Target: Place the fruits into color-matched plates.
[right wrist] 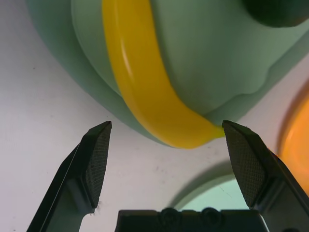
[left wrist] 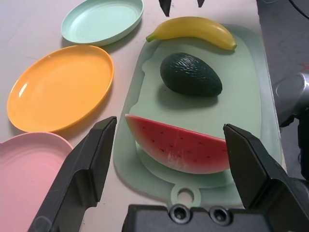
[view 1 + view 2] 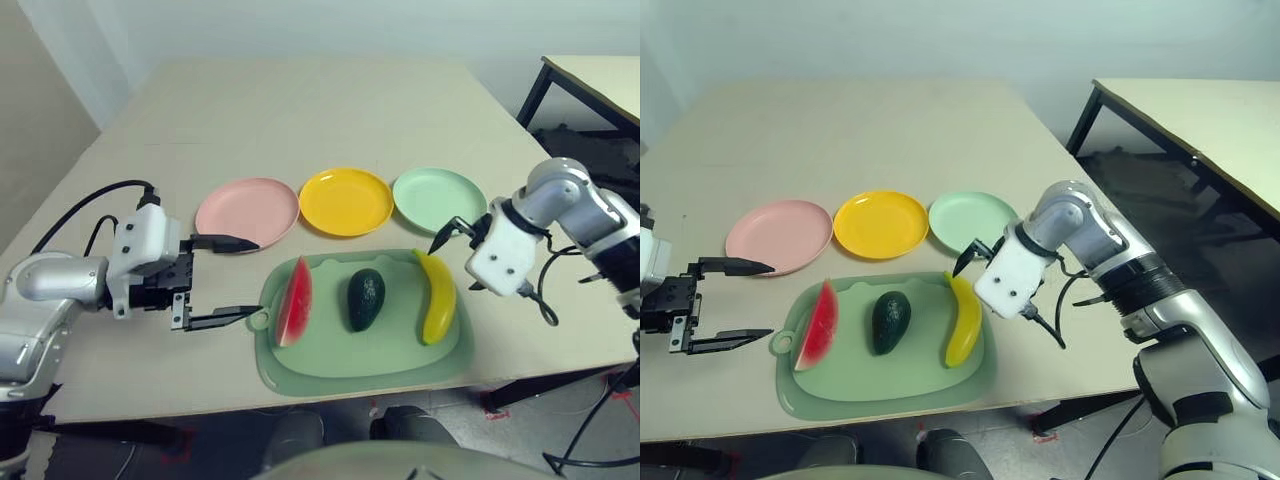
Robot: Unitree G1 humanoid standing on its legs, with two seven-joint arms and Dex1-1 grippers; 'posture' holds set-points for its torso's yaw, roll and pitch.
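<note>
banana: My banana lies on the right side of the mat, its top tip poking just past the mat's far edge. It looks like a smooth, hard plastic toy, so I think it is light and a bit slippery. I would grab it across the thick middle, not the thin tip.

right pincer: My right pincer hangs over the banana's tip, wide open, holding nothing.

left pincer: My left pincer is wide open too, pointing at the melon from the side. It holds nothing.

melon: It lies on the left side of the mat. Flat sides, stiff. I would pinch it across those flat sides.

avocado: The avocado sits in the middle of the mat, between the other two. It is round and bumpy, so it may roll.

plates: The pink plate, yellow plate and green plate sit in a row on the bench behind the mat. All are bare.

writing: I see no words or labels, though small ones could be too tiny to spot.
</note>
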